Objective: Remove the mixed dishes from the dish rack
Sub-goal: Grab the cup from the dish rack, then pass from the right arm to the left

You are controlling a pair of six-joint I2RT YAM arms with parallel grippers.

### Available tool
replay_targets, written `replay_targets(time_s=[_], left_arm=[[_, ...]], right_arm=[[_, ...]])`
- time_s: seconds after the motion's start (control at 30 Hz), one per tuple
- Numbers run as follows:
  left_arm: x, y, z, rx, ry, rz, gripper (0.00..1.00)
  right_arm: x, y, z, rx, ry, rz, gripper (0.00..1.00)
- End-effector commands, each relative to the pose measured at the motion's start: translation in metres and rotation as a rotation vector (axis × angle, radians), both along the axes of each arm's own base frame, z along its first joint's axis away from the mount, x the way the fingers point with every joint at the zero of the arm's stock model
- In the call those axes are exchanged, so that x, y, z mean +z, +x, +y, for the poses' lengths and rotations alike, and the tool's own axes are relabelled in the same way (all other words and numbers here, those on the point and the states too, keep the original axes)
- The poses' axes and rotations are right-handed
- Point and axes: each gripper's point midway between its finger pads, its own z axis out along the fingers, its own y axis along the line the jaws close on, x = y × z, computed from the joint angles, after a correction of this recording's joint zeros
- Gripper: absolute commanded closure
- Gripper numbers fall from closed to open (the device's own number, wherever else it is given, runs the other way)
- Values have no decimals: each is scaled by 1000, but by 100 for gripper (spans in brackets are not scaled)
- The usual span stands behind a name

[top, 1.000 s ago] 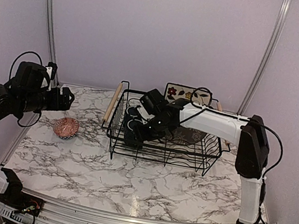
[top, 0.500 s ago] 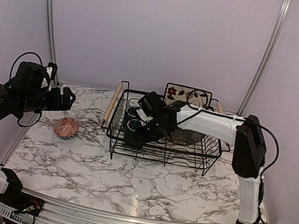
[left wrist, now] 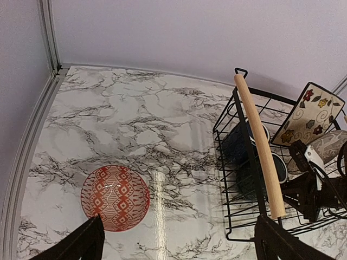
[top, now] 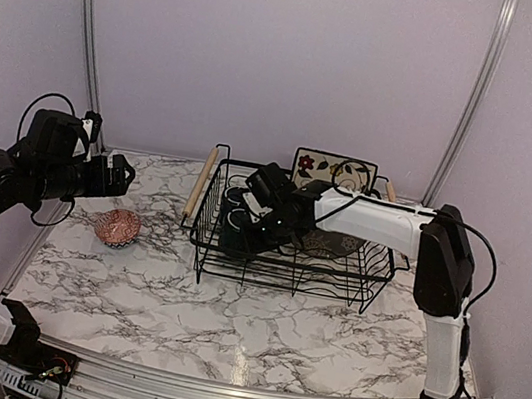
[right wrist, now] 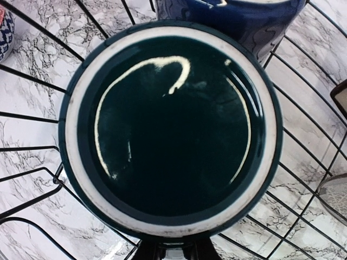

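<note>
The black wire dish rack (top: 287, 269) stands at the table's middle right. A dark teal mug and a dark blue mug sit in its left end. A grey plate (top: 342, 244) lies in the right part, and a square floral plate (top: 318, 165) leans at the back. My right gripper (top: 259, 229) reaches into the rack. In the right wrist view the nearer mug (right wrist: 171, 124) fills the frame, and the right gripper (right wrist: 171, 252) is shut on its near side below the rim. The small bowl (left wrist: 115, 197) rests on the table below my open left gripper (left wrist: 179, 241).
A wooden handle (left wrist: 260, 146) runs along the rack's left side, another (top: 389, 190) along its right. The second mug (right wrist: 233, 16) stands right behind the held one. Vertical metal rails (top: 87, 40) and purple walls bound the back of the marble table (top: 226, 325).
My right gripper slid a little further left into the rack and closed on the nearer mug. The left arm has stayed where it was, jaws wide.
</note>
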Motion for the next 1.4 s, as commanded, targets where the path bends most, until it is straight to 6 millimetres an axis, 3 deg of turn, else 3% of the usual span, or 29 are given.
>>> replay_targets(time_s=[0.0, 0.1, 0.43, 0.73, 1.07, 1.23, 1.37], left_arm=[[13, 2, -3, -4, -34, -23, 1], [15, 2, -4, -5, -44, -25, 1], [26, 2, -14, -38, -117, -39, 1], [39, 3, -41, -134, -243, -52, 1], [60, -9, -123, -489, -605, -44, 1], [72, -22, -166, -643, -773, -50, 1], [76, -36, -200, -756, -861, -31, 1]], right_arm=[[36, 3, 7, -1, 80, -77, 96], [52, 2, 6, 2, 111, -106, 100], [111, -12, -3, 38, 255, -204, 100], [146, -24, -25, 48, 362, -268, 100], [198, -47, -51, 118, 674, -300, 100], [228, -66, -57, 179, 802, -359, 100], [241, -81, -55, 241, 883, -359, 100]])
